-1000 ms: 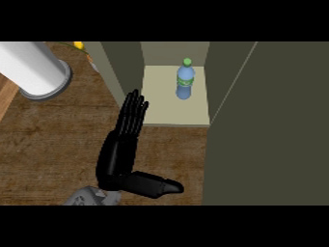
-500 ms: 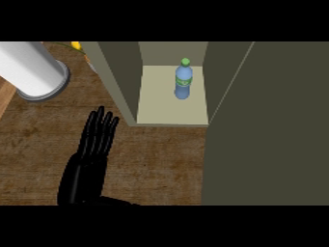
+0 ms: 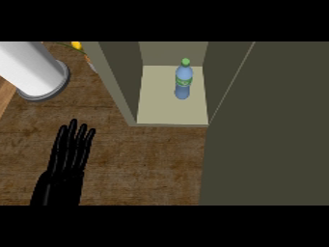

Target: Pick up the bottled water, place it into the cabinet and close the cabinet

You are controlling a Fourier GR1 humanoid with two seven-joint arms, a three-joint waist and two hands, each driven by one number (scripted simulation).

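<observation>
Already bottled water point(image 3: 184, 82) inside cabinet point(image 3: 168, 108), door open.

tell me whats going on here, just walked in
The bottled water stands upright inside the open cabinet, touched by nothing. One black hand shows at the lower left with straight fingers, over the wooden counter and apart from the cabinet; which hand it is I cannot tell. The cabinet is not yet closed. A white cylinder sits at the upper left.
</observation>
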